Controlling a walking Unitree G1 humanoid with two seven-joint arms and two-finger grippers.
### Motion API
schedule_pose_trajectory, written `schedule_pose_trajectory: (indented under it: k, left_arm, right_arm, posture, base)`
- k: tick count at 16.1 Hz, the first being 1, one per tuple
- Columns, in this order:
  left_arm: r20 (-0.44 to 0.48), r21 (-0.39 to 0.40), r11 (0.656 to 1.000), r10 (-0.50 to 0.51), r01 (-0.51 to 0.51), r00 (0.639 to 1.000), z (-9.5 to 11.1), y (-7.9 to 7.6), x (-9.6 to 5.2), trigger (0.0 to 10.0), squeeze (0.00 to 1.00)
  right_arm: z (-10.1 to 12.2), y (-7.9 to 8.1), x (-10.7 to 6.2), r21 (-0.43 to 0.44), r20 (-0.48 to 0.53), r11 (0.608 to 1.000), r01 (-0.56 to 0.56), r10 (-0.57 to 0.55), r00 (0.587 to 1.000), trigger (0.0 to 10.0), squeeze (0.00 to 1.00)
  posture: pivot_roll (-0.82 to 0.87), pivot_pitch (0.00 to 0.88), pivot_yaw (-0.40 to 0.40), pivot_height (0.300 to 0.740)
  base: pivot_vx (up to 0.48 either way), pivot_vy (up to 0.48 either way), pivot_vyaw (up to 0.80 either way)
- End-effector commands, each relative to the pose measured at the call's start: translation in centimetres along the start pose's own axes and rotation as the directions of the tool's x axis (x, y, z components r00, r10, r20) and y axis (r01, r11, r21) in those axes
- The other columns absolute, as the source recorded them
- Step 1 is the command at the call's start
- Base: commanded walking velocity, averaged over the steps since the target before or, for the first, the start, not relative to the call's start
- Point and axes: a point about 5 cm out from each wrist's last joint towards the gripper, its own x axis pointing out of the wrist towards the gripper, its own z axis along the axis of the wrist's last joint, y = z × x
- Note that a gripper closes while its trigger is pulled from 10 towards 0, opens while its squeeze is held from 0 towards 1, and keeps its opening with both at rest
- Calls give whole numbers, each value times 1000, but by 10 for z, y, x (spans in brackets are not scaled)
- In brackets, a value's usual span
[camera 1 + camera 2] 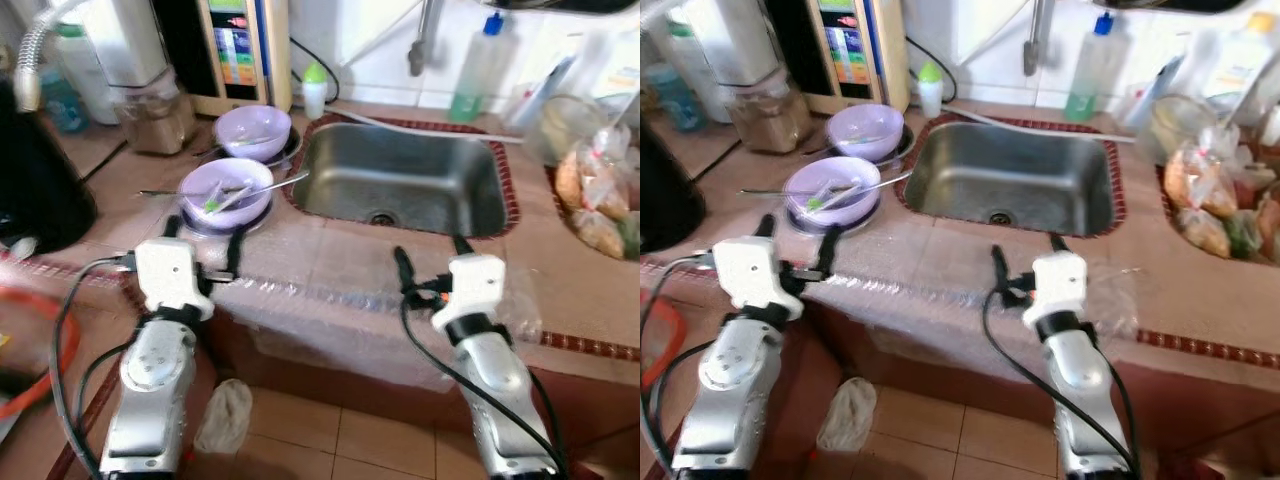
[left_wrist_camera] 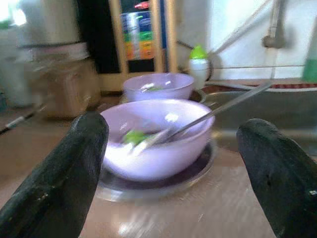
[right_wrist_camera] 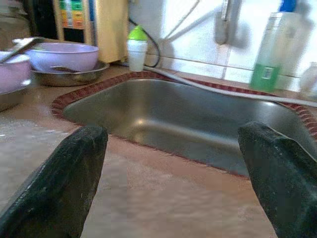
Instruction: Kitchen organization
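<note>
Tiled counter [image 1: 330, 262]: left claw [image 1: 202, 245] gaping before purple bowl [image 1: 225, 189]

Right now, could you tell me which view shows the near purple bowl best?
The left wrist view: the near bowl sits close between the open left pincer fingers, spoon inside. Both eye views show it smaller, from above, beside the sink. The right wrist view catches just its edge.

Tall panel appliance [image 1: 240, 50] with coloured labels stands against the back wall. Small white bottle, green cap [image 1: 314, 90] — just beside it, near the sink corner. Green liquid bottle, blue top [image 1: 478, 70] behind the sink by the tap pipe [image 1: 419, 40]. Crumpled cloth [image 1: 225, 415] on the tiled floor below the counter edge — orange hose [image 1: 40, 350] at far left.
</note>
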Motion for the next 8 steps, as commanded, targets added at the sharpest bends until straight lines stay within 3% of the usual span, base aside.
schedule_pose_trajectory:
  k: [1,3,8]
  left_arm:
    - [5,-12,1000,-10,10,1000,1,-5,2,10000,0]
    - [-2,-10,1000,-4,4,1000,0,-4,1,10000,0]
    - [-2,0,1000,19,-19,1000,0,-3,-1,10000,0]
  right_arm:
    - [-3,-7,-4,-22,-13,1000,9,-9,1000,10000,0]
    - [-3,-7,-4,-15,-10,1000,9,-9,1000,10000,0]
    - [-4,-6,-5,-7,-9,1000,-7,7,1000,10000,0]
  posture:
    - [1,0,34,740]
    - [2,0,34,740]
    - [8,0,27,740]
  base:
    - [0,0,738]
    - [0,0,650]
    - [0,0,0]
